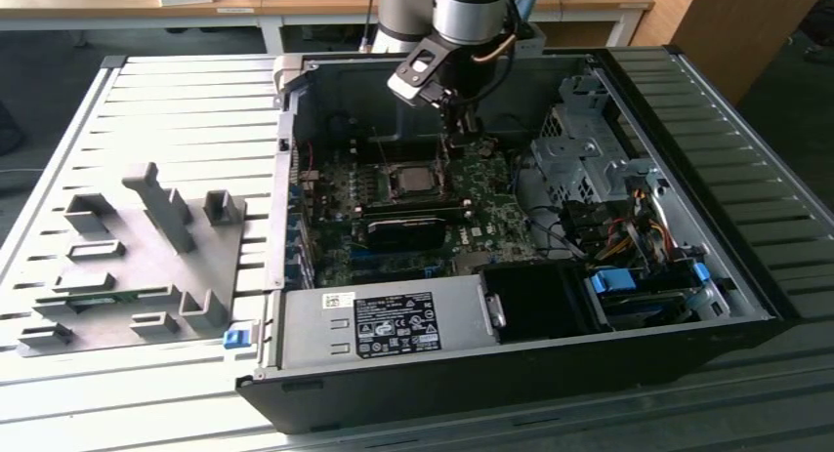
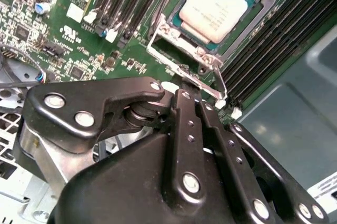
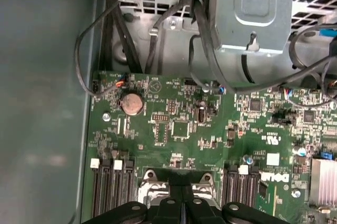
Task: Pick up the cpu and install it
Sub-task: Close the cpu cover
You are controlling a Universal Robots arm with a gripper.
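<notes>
Now, end effector (image 2: 182,83) pinched together, tip at socket frame (image 2: 167,50) edge, cpu (image 2: 216,5) seated inside.

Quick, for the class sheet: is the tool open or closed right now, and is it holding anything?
Tool: closed, no cpu in it. The cpu lies in the socket.

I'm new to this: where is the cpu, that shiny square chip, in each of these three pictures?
Exterior view: the cpu lies in the socket frame on the motherboard.
Second wrist view: the cpu lies inside the same socket frame.
First wrist view: I cannot make out the chip; the socket frame sits between the memory slots.
Shared landmark: the socket frame.
</notes>
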